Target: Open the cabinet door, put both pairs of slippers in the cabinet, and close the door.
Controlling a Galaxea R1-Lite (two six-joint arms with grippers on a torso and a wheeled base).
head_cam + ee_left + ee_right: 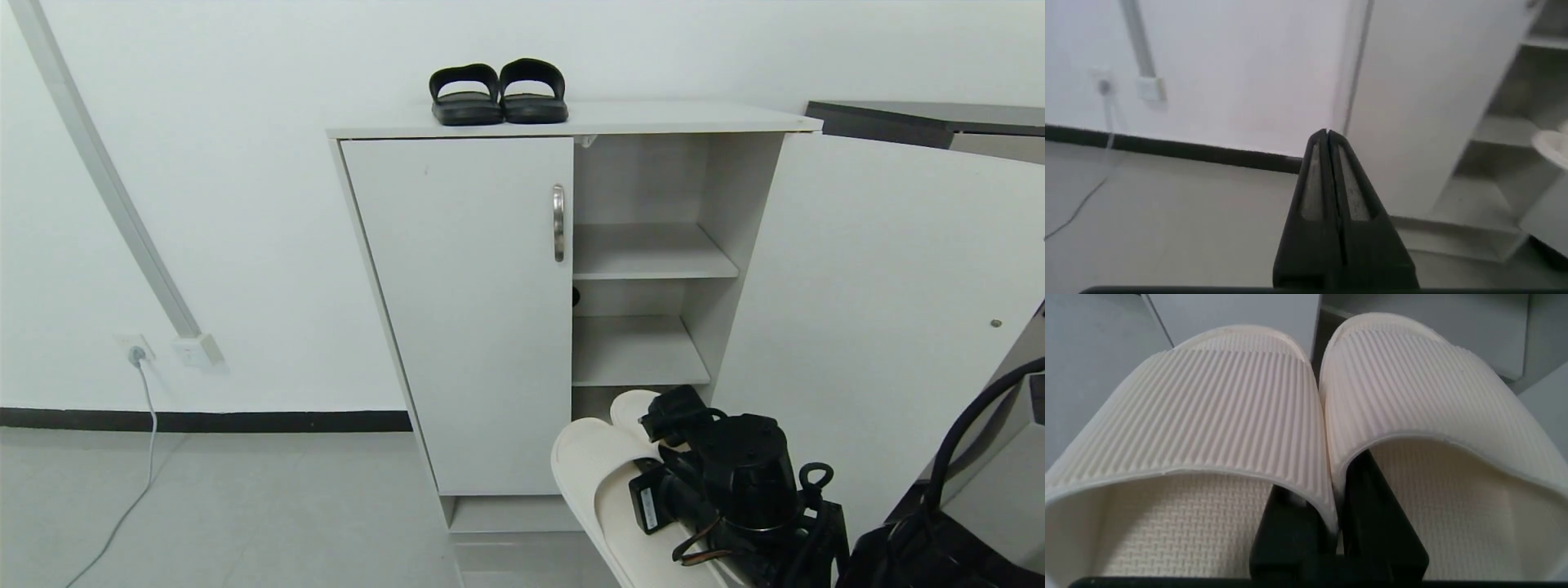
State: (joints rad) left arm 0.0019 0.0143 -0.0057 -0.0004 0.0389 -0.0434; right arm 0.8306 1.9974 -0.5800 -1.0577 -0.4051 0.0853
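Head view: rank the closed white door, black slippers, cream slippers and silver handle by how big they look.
1. Closed white cabinet door, largest.
2. Pair of cream ribbed slippers, though nearness to the camera enlarges them.
3. Pair of black rubber slippers; farther off, so really perhaps alike.
4. Curved silver metal door handle, smallest.
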